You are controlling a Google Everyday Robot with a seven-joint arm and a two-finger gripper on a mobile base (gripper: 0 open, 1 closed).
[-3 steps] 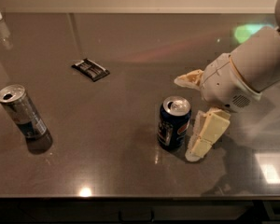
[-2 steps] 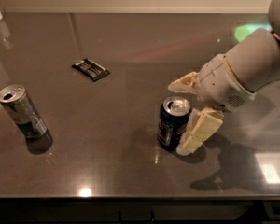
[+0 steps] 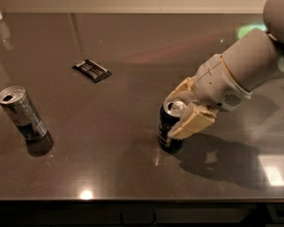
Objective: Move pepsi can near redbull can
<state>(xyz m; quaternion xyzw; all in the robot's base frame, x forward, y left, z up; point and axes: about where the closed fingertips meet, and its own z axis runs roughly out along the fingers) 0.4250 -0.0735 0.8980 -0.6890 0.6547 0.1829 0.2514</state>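
The gripper (image 3: 179, 109) sits right of the table's middle, at the top of the pepsi can (image 3: 169, 129). Its 2 cream fingers (image 3: 195, 122) are closing around the can's upper part. 1 finger curls round the far side of the silver rim, and the other lies across the near right side, covering part of the can's wall. The fingers lead back into a pale grey wrist and a thick arm (image 3: 248, 63), which slants up and away to the right edge of the view.

The pepsi can is dark blue with a silver top that has been opened. It stands on its base on the table (image 3: 132, 174), roughly upright. The arm's shadow falls on the table surface just to the right of the can.

The table is dark, glossy and brownish grey. It shows a few bright glints of light near the front edge and a greenish one at the back right.

A small flat black packet (image 3: 91, 70) lies up and to the left of the pepsi can, apart from it.

The redbull can (image 3: 22, 113) stands far to the left, near the table's left side. It is slim and silver with a darker lower part, and its top is open. It is well apart from the pepsi can, with bare table between the 2.
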